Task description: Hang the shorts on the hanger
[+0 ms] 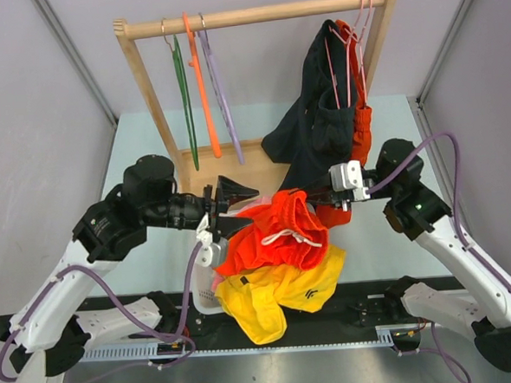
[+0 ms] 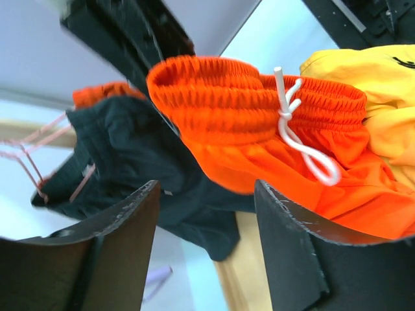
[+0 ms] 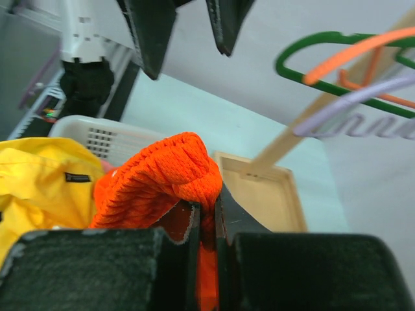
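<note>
My right gripper [image 3: 206,217] is clamped on the orange shorts [image 1: 275,229] at the waistband, mid-frame, above the yellow shorts [image 1: 275,299]. My left gripper [image 2: 206,194] has its jaws apart, just left of them. The orange hanger [image 1: 203,95] hangs on the rail [image 1: 253,16], upper left.

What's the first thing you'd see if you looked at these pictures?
The bright orange shorts, bunched in the middle on top of yellow shorts. The right gripper pinches their waistband, and the left gripper gapes open beside them. At the back, a wooden rack holds the bare orange hanger between a green hanger and a lilac hanger.
</note>
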`<state>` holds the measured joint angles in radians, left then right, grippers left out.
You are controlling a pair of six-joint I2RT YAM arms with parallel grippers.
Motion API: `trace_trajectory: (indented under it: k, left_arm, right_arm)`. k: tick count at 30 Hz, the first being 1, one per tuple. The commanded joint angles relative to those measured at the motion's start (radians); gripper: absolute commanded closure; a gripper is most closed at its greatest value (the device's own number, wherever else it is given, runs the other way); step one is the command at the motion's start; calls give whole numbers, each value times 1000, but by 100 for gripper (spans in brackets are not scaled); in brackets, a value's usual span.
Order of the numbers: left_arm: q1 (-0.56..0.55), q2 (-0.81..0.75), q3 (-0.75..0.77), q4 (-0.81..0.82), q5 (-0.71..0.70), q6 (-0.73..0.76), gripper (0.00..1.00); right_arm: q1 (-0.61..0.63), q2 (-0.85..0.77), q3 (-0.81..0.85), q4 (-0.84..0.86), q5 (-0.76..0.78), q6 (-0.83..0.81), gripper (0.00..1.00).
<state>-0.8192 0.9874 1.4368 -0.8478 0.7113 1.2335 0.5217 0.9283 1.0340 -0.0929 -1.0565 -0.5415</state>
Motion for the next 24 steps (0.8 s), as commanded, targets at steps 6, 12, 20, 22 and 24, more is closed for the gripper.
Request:
trace_trajectory:
  k: [6,12,20,22,24]
  left_arm:
    - [-121,13,10,15,25,161,37]
    - [-164,0,-42,50,-19,196,37]
    - [-179,25,-50,4,-23,245,35]
    - [-181,31,-50,-11,-15,261,35]
    - [-186,36,-47,-48,-16,291,35]
  right_arm:
    - [126,106,21,45,-114,-1,97]
    - [176,165,35,64,-126,-41,96]
    - [219,210,70,44,-142,-95,96]
    - [225,222,77,41,-145,-104,95]
    - [233,231,80,48,-151,-104,94]
